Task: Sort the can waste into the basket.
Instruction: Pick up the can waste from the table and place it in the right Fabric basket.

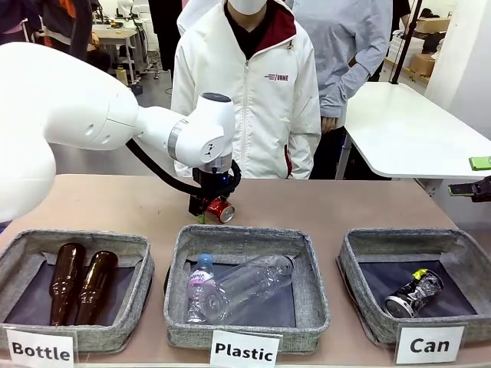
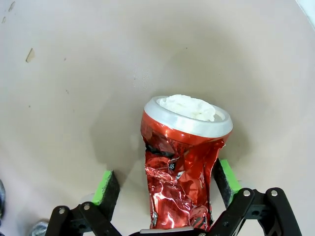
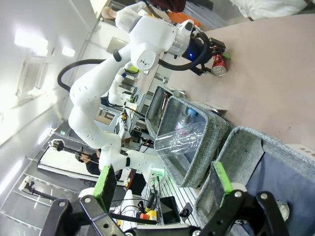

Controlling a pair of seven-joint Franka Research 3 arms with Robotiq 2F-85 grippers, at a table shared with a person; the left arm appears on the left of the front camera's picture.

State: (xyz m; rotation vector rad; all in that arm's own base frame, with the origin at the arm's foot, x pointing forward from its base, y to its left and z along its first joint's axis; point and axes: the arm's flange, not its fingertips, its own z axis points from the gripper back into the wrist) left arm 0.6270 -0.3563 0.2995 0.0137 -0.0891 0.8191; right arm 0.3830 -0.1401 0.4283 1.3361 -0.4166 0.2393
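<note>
Front view: two cans, red (image 1: 221, 210) and black (image 1: 414, 294).

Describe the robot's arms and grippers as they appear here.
The left arm has bulky glossy white links, a grey joint ring and a black cable looping to the wrist. The left gripper is black linkage with bright green pads; the right gripper matches it, with silver screws at the joints.

Glossy crumpled metal red can (image 2: 179, 167)

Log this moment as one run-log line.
left gripper: open around red can | right gripper: open | black can: in Can basket
</note>
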